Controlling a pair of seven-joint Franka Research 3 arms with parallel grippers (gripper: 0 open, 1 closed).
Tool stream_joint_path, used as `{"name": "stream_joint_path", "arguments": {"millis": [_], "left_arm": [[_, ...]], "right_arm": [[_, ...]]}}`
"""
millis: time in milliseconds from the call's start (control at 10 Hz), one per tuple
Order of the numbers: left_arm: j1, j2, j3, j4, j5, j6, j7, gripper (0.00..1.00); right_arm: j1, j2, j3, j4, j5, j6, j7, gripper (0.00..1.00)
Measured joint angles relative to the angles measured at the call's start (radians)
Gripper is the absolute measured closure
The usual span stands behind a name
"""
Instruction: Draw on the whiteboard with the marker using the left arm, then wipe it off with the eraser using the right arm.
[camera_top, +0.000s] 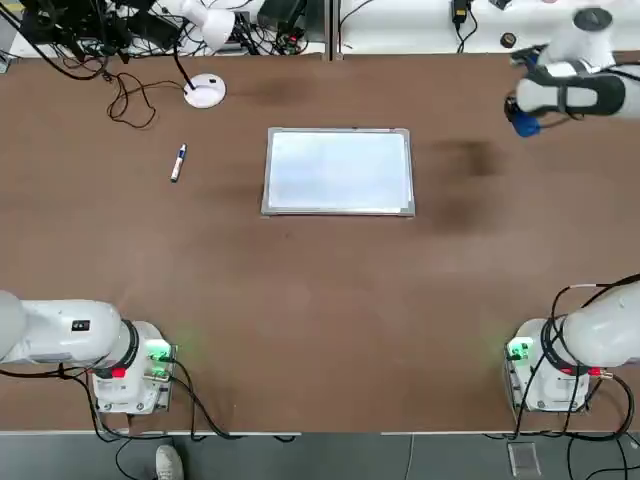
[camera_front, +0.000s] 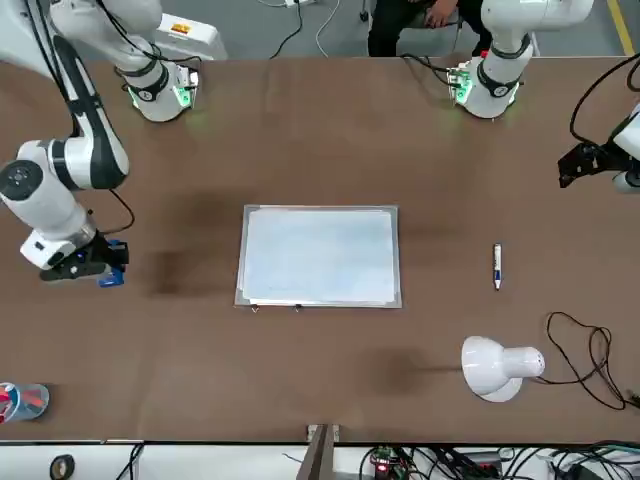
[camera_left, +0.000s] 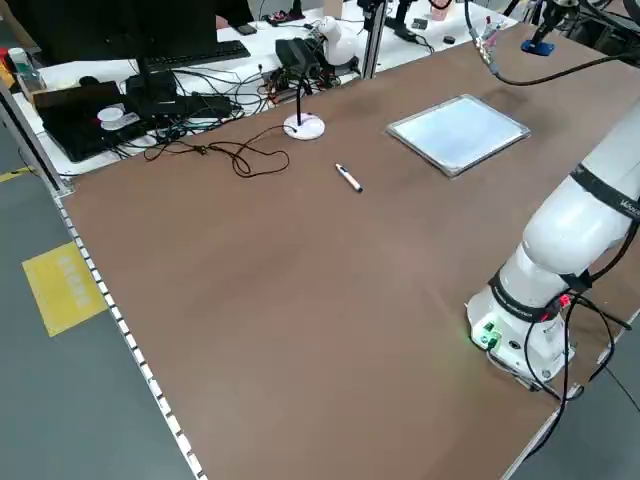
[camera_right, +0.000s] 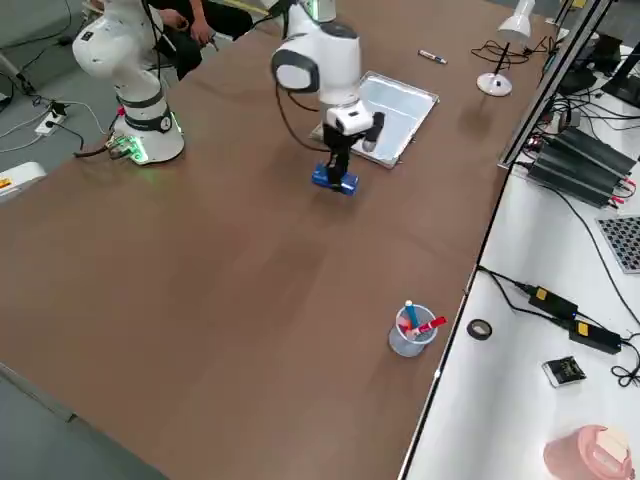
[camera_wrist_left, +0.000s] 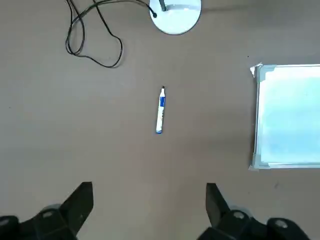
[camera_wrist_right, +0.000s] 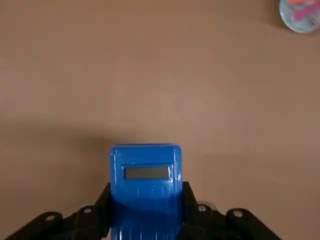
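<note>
The whiteboard (camera_top: 338, 171) (camera_front: 320, 255) lies flat mid-table, its surface showing no clear marks. Off to its left on the bare table rests the marker (camera_top: 178, 162) (camera_wrist_left: 160, 110). My left gripper (camera_wrist_left: 150, 192) (camera_front: 585, 160) hangs high over that side, open and empty, with the marker well beyond its fingers. To the right of the board, near the table's far right edge, my right gripper (camera_top: 520, 110) (camera_wrist_right: 146, 192) (camera_right: 340, 160) is shut on the blue eraser (camera_wrist_right: 146, 172) (camera_front: 110, 275) (camera_right: 335, 180), which it holds well above the table, apart from the board.
A white desk lamp (camera_top: 205, 90) (camera_front: 495, 368) and its looped cable (camera_top: 130, 100) sit at the far left. A clear cup with red items (camera_right: 412, 330) (camera_front: 22, 400) stands at the far right corner. Both green-lit arm bases (camera_top: 140, 365) (camera_top: 535, 365) are at the near edge.
</note>
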Motion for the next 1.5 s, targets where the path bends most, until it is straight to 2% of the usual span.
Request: {"name": "stream_joint_path", "arguments": {"millis": [300,500,1100,1500], "left_arm": [[0.001,0.0,0.002,0.024,0.0,0.0,0.0,0.0],[0.004,0.0,0.004,0.034,0.0,0.0,0.0,0.0],[0.009,0.0,0.009,0.052,0.0,0.0,-0.002,0.01],[0.008,0.0,0.009,0.055,0.0,0.0,-0.001,0.0]], "right_arm": [[-0.064,-0.013,0.001,-0.126,0.0,0.183,0.008,0.44],[-0.085,0.002,0.002,-0.166,0.0,0.258,0.039,0.44],[-0.088,0.125,0.008,-0.179,0.0,0.413,0.108,0.44],[-0.092,0.177,0.008,-0.176,0.0,0.447,0.114,0.44]]}}
